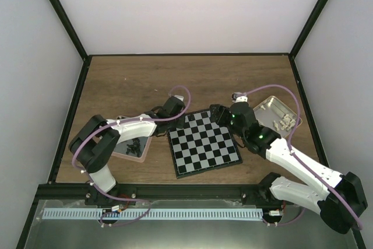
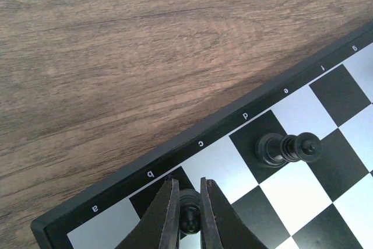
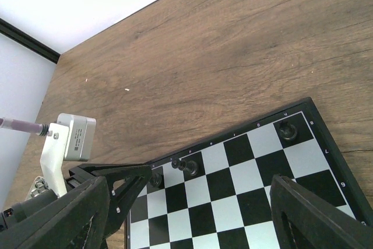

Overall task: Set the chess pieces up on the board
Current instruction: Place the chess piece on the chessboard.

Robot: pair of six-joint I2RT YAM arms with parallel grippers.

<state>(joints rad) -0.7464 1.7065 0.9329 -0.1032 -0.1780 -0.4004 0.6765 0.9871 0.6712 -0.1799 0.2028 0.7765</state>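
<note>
The left pincer [image 2: 189,193] was pressed together on a small black chess piece [image 2: 187,217], holding it over the dark square in column b of the row along the lettered far edge of the chessboard [image 1: 207,150], close to the board's far left corner. Whether its base touched the square could not be told. Two squares along the same row, on the dark square in column d, stood a taller black piece [image 2: 288,148], apart from the pincer and upright. A third black piece [image 3: 287,129] stood on the square at the board's far right corner. The rest of the board that showed was bare checks. The right pincer [image 3: 191,202] hung spread wide above the far right part of the board, gripping nothing, with the back row visible between its fingers [image 3: 70,214]. The board lay slightly askew near the middle of the tabletop [image 1: 134,80], towards its near edge. To the board's left, near the tabletop's left edge, lay a pink-rimmed tray [image 1: 145,147] holding several black pieces [image 1: 131,144]. The left arm [image 1: 125,127] crossed above it and hid part of it. Off the board's far right corner, near the tabletop's right edge, sat a shallow metal tin [image 1: 271,102] with a cluster of whitish-cream pieces [image 1: 284,123] in its right half.
</note>
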